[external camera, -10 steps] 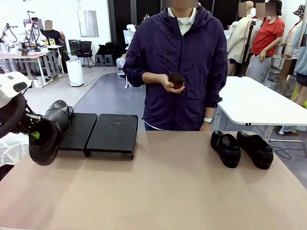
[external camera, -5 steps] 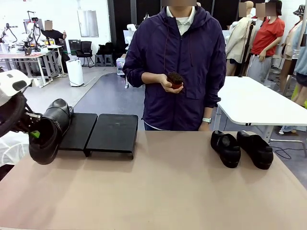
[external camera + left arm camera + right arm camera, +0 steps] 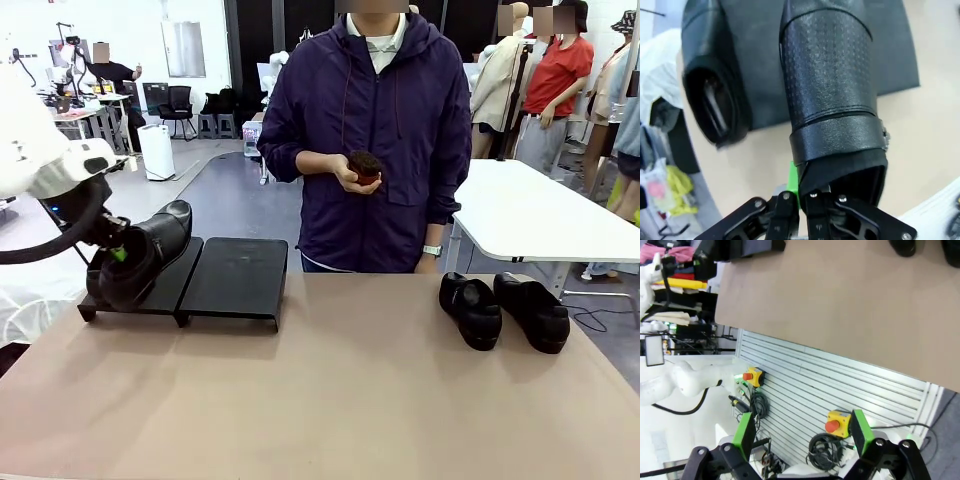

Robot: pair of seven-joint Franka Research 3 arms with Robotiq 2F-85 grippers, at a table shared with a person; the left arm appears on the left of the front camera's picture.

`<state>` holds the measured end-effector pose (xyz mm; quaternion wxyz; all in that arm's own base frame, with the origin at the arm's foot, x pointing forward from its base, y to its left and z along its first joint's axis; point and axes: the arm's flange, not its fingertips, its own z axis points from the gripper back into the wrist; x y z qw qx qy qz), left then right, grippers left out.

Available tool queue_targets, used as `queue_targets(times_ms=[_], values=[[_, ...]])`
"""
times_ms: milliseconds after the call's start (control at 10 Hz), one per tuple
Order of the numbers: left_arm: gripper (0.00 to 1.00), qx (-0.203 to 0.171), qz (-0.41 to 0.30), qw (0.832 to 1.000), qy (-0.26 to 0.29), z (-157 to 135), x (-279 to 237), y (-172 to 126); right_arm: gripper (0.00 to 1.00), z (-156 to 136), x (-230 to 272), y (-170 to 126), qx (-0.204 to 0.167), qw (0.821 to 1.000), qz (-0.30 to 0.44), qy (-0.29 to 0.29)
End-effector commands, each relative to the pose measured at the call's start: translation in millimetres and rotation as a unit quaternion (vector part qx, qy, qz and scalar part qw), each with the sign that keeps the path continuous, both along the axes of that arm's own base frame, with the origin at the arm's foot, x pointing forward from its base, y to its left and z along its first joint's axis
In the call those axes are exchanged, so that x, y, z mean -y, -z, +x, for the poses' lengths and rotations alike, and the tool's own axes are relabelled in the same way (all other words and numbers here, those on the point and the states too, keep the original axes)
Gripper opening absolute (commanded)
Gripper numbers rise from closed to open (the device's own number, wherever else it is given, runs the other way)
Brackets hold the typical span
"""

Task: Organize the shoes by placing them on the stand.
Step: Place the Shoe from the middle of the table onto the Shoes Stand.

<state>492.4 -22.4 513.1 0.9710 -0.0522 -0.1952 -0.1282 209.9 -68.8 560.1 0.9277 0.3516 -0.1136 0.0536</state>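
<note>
L jaws shut on heel rim of shoe (image 3: 143,257), over stand (image 3: 235,272) L half; long axis toe-away, toe up; R jaws wide open, empty, well apart

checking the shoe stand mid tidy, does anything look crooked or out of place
The loafer clamped in the left gripper's jaws hangs tilted, toe higher than heel, over the stand's left platform, not flat on it. Two more loafers sit on the table, off the stand.
</note>
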Motion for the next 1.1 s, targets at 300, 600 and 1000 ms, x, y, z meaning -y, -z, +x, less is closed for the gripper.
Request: queue_targets(times_ms=[300,600,1000], values=[[0.0,0.072,-0.036,0.993,-0.09,73,-14,22,1.0,-1,3,-2,0.002,1.0,0.0,-0.007],[0.0,0.118,-0.009,0.99,-0.08,85,-17,42,1.0,-1,3,-2,0.002,1.0,0.0,-0.007],[0.0,0.083,-0.027,0.994,-0.065,89,-20,61,1.0,-1,3,-2,0.002,1.0,0.0,-0.007]])
